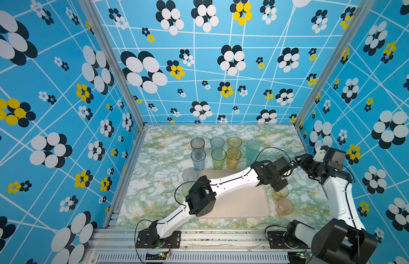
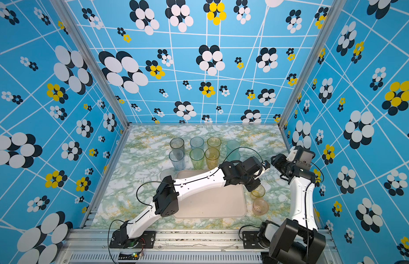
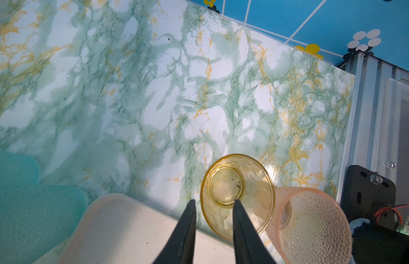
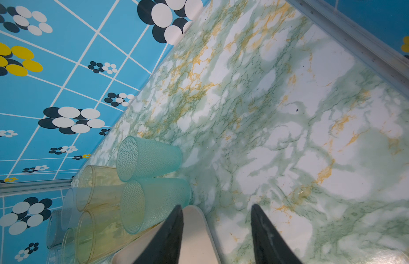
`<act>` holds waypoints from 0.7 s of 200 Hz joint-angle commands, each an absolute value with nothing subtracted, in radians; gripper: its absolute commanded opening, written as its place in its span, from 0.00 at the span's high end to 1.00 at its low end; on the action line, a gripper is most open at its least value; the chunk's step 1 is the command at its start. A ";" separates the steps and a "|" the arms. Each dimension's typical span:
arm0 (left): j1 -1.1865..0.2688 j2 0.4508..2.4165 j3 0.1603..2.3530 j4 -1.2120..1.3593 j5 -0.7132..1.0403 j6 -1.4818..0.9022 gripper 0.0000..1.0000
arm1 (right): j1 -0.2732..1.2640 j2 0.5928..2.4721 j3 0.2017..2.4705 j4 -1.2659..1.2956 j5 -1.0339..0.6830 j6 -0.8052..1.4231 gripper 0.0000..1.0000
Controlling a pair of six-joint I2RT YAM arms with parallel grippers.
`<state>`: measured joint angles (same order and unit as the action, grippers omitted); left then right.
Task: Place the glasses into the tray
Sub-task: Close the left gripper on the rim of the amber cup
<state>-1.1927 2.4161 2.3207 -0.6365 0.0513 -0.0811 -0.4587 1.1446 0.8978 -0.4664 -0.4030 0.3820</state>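
At the far left corner of the tray point(image 1: 244, 206) a short clear glass point(image 1: 189, 175) stands on the desk point(image 1: 157, 160). The tall glasses point(image 1: 218, 158) wait in two rows just beyond the tray's far edge. The tray holds nothing yet, so the task looks barely begun.

The left arm reaches across the tray to its right edge. There the left end effector point(image 3: 213, 202) is narrowly parted at the short amber glass point(image 3: 253, 182). One finger points into the mouth and the other sits outside the rim on the tray side, with the wall between them and not pinched. That glass stands upright on the desk just beside the tray, close against the pink glass point(image 3: 313, 226) on its near side, perhaps touching it.

To pick well, lower until both fingers overlap the wall deeply and close firmly. Then lift straight up so the pink neighbour is not knocked, and clear the tray's rim before setting down.

Further right, the right end effector point(image 4: 216, 206) hangs half open and empty above bare desk.
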 commanded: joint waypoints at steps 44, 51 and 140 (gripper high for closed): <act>-1.181 2.487 2.368 -0.684 0.055 -0.075 0.69 | -0.460 1.135 0.885 -0.459 -0.419 0.379 0.49; -1.182 2.489 2.368 -0.684 0.055 -0.075 0.69 | -0.460 1.135 0.887 -0.459 -0.417 0.378 0.49; -1.169 2.518 2.368 -0.685 0.061 -0.075 0.71 | -0.460 1.138 0.885 -0.457 -0.415 0.377 0.49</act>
